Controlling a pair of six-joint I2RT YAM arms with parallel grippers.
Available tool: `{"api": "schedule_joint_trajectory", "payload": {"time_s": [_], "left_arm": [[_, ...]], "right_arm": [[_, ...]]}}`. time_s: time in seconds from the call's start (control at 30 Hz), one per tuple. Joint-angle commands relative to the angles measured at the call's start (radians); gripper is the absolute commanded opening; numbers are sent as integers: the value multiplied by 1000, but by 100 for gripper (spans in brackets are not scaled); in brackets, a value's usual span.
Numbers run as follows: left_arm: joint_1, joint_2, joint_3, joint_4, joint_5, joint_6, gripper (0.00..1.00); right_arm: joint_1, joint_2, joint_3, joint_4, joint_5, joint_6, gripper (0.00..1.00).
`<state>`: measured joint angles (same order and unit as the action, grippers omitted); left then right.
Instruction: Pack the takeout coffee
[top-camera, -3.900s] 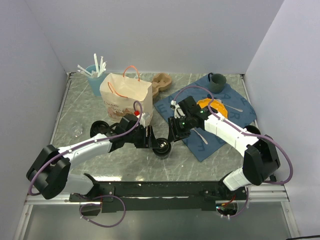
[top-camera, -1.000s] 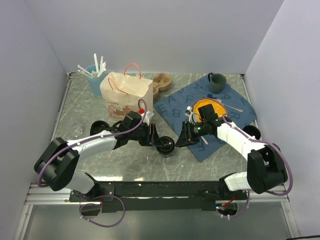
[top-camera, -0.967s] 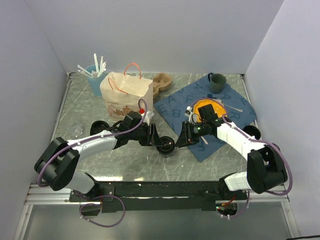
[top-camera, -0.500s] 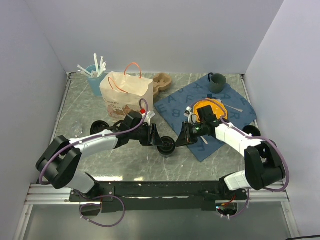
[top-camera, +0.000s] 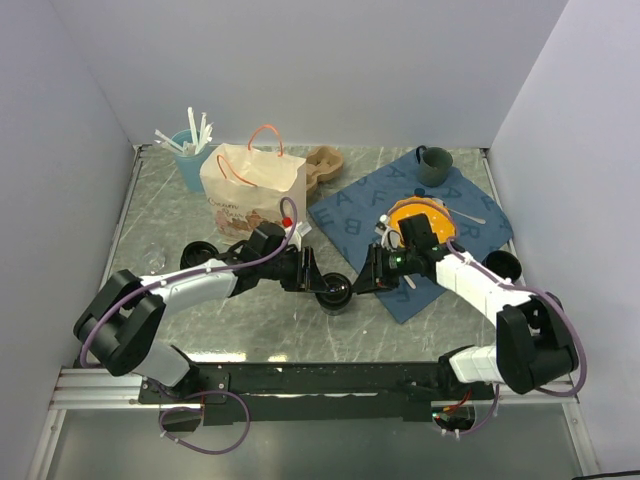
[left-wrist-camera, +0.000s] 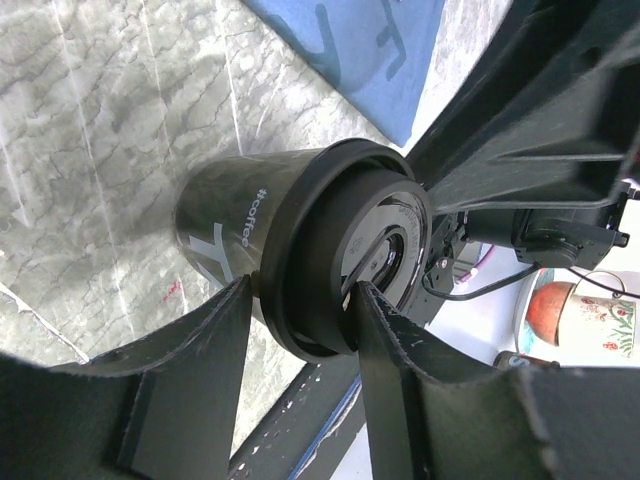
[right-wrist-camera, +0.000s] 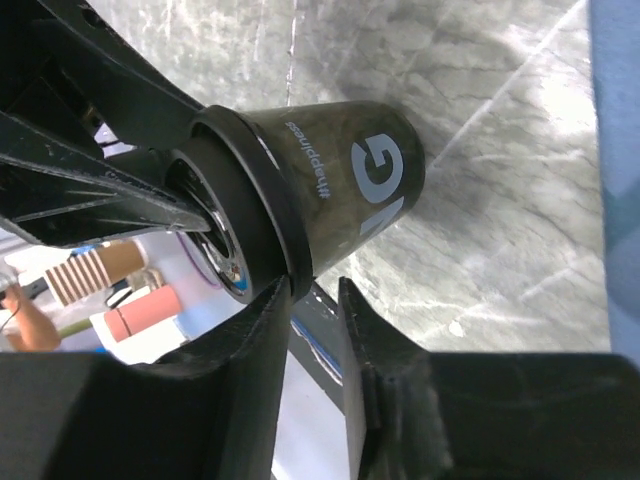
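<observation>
Find cup (top-camera: 335, 293) upright on table (top-camera: 180, 215), between the grippers. Note left gripper (left-wrist-camera: 300, 300) jaws apparently clamped across the lid (left-wrist-camera: 345, 255); right gripper (right-wrist-camera: 312, 292) jaws narrowly apart, astride the lid's opposite rim. Treat as light, thin-walled, crushable: hold gently below the lid.

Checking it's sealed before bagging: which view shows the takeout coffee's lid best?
Left wrist: the black lid of the takeout coffee faces the camera, large and sharp. Right wrist shows mostly its rim, side-on; top external shows it tiny from above.
</observation>
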<state>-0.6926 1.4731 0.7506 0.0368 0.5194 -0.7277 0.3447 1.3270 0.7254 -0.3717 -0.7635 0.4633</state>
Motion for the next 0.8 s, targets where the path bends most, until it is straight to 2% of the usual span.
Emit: {"api": "schedule_joint_trajectory", "payload": {"time_s": [0.0,0.2,0.4,0.77], "left_arm": [[-12,64,-43,-161,-75,63,49],[-12,69,-42,-176,-68,79,49],[-15,73,-37,-175,-59,77,49],[-24,102,-23,-164,-58,68,49]], "right_arm": [[-3,-78,97,-99,61,-35,37],[-35,-48,189,-147,35,-81,39],[-46,63,264,-164,-39,-173,41],[-44,190,247,-131,-137,-235,41]]}}
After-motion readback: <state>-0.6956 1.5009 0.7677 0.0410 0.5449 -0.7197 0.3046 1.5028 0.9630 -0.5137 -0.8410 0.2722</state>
